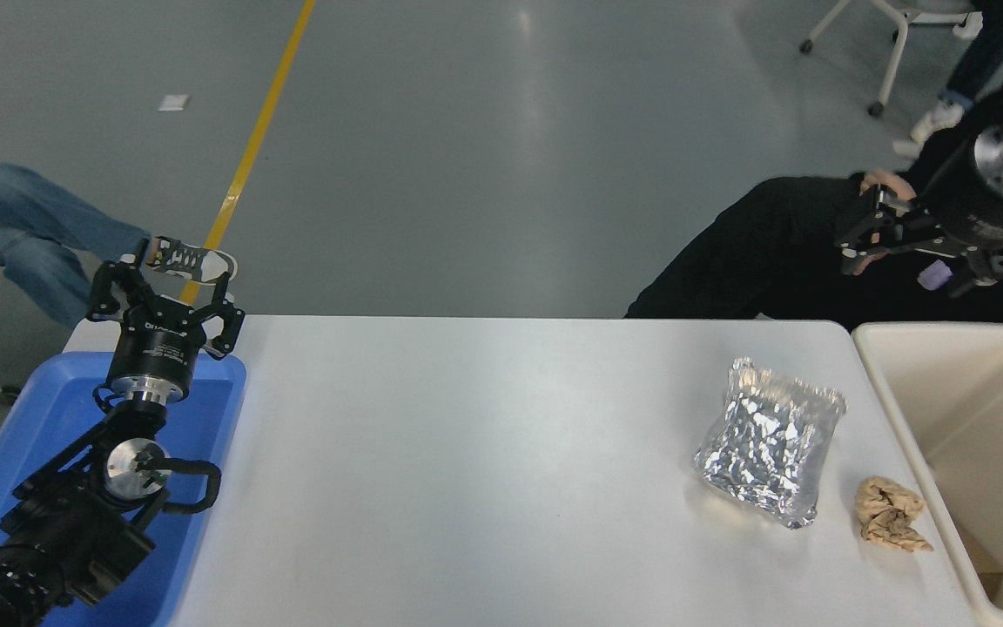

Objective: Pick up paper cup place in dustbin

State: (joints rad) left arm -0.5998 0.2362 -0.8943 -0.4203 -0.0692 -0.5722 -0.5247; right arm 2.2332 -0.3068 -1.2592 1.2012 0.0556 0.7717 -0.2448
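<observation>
No paper cup shows anywhere in this view. The cream-beige dustbin (972,409) stands at the table's right end, cut off by the picture's edge; what I see of its inside shows no cup. My right gripper (937,259) hangs high above the bin's far rim, in front of a seated person, open and empty. My left gripper (172,277) is parked open over the far end of the blue tray at the lower left.
A crumpled foil container (767,453) lies on the white table (467,453) left of the bin, with a crumpled brown paper wad (889,514) by the bin's rim. A blue tray (210,414) sits at the left edge. People sit beyond the table's far side.
</observation>
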